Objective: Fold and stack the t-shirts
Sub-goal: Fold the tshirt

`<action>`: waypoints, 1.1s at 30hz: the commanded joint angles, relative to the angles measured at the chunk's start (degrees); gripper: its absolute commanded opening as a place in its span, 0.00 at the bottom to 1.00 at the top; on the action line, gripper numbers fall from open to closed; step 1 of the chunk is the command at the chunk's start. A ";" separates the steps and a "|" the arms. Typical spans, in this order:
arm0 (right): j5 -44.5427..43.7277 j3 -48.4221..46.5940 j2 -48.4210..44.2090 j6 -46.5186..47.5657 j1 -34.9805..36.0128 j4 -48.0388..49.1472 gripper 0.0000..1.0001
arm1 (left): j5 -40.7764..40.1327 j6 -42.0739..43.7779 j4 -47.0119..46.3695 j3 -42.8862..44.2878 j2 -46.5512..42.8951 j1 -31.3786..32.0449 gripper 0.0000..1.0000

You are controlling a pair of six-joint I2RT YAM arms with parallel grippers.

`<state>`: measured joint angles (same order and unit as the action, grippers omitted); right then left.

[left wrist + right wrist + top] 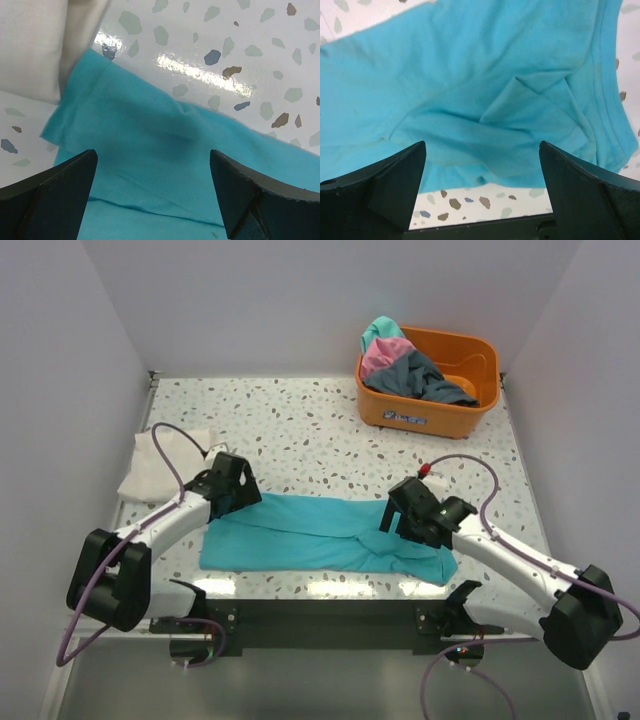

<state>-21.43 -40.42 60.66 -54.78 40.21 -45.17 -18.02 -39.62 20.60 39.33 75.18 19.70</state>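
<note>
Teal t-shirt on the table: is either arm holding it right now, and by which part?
Nothing is held. The left gripper and right gripper are over the teal t-shirt with jaws wide open, and no cloth is pinched between them.

tub (452,418) shirts (412,368) heaped, btm ones hidden

Teal t-shirt (300,532) lying near the front, cream t-shirt (150,468) at left, orange tub (470,348) holding crumpled shirts (410,368)
</note>
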 commanded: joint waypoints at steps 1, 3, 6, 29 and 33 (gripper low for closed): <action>0.75 -2.47 3.84 5.65 -3.80 3.32 0.99 | 1.58 1.65 -2.67 1.01 1.37 0.16 1.00; 3.22 -1.16 6.82 6.79 -5.39 6.48 0.99 | 2.55 1.73 -3.81 -0.39 1.90 0.16 1.00; 8.24 1.83 10.86 7.59 -7.42 11.76 0.99 | 3.34 1.30 -4.25 -2.50 2.60 0.16 1.00; 23.97 -56.93 71.06 40.89 -3.21 14.34 0.99 | 14.77 -23.58 6.03 -21.93 -18.75 15.62 1.00; 25.73 -75.35 83.52 41.86 -2.24 8.71 0.99 | 15.38 -23.93 7.00 -21.14 -16.82 16.15 1.00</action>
<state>-4.84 -107.98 133.80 -14.92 36.88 -28.32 -8.67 -59.77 18.72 21.10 54.96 34.79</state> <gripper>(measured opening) 0.986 0.997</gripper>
